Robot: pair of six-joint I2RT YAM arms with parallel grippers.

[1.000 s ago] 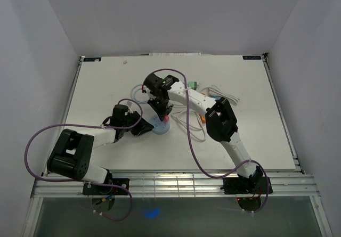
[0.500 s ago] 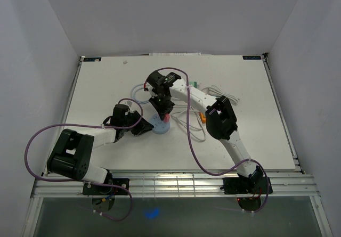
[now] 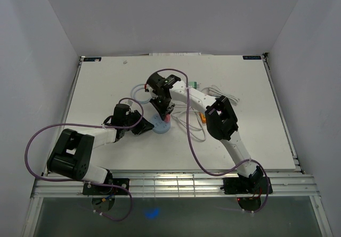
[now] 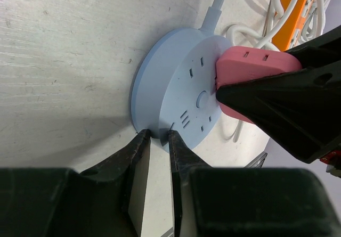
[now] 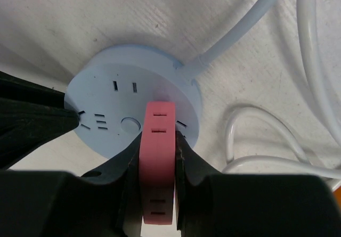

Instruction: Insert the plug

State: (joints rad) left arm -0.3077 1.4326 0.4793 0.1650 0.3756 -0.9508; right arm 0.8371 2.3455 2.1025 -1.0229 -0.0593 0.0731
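Near the middle of the overhead view, both arms meet over a round blue socket (image 3: 159,126) lying flat on the white desk (image 3: 106,82). Right claw (image 3: 165,112) comes down from the upper side, and it has the pink plug (image 3: 167,119) pinched tight between its two black fingers (image 5: 184,160). Look at the right wrist view: the plug runs up the centre of the frame, its far end resting on the socket's face just right of the round centre button. Whether the prongs are in the slots cannot be told from here.

Over to the left claw (image 3: 145,128), reaching in from the lower left. Its fingers (image 4: 139,152) are drawn close, nipping the socket's rim at the bottom of the left wrist frame, with only a thin gap showing between them. In that same view the plug sits at the right edge of the socket's face, wedged in the other arm's dark fingers.

A pale blue cord (image 5: 234,34) leaves the socket toward the upper right. White cables (image 3: 224,94) loop beside it, and an orange power strip (image 3: 203,117) lies just right of the action.
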